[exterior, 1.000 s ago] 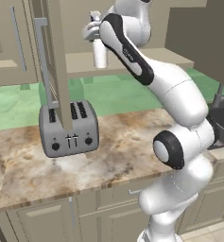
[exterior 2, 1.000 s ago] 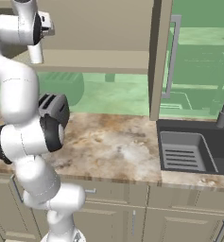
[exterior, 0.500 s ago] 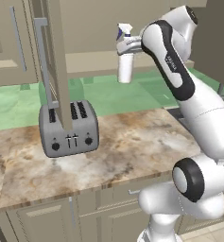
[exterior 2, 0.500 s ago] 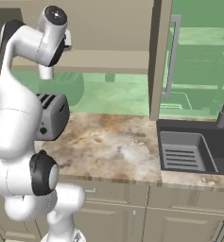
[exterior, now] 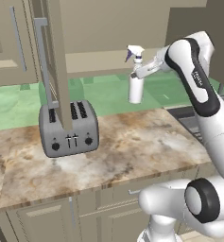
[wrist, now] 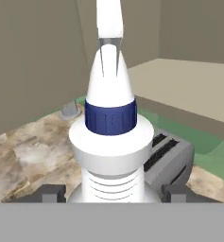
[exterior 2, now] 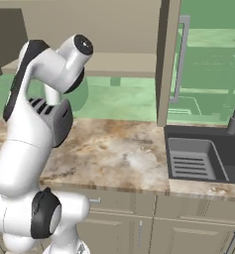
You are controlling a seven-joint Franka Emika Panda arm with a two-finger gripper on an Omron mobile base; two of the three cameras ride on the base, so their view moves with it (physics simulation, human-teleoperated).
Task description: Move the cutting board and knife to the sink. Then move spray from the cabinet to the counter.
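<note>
Swung my arm right since a second ago; spray now hangs above the tabletop, right of the toaster, jaws clamped on it.

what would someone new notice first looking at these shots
The slim white spray bottle with a dark bluish trigger nozzle stands out first, held up in the air above the beige-and-brown marbled counter by the white arm's gripper, whose fingers close on it. Next comes the grey four-slot toaster on the counter to the left, and the dark grey sink basin with its ribbed rack off to the right.
</note>
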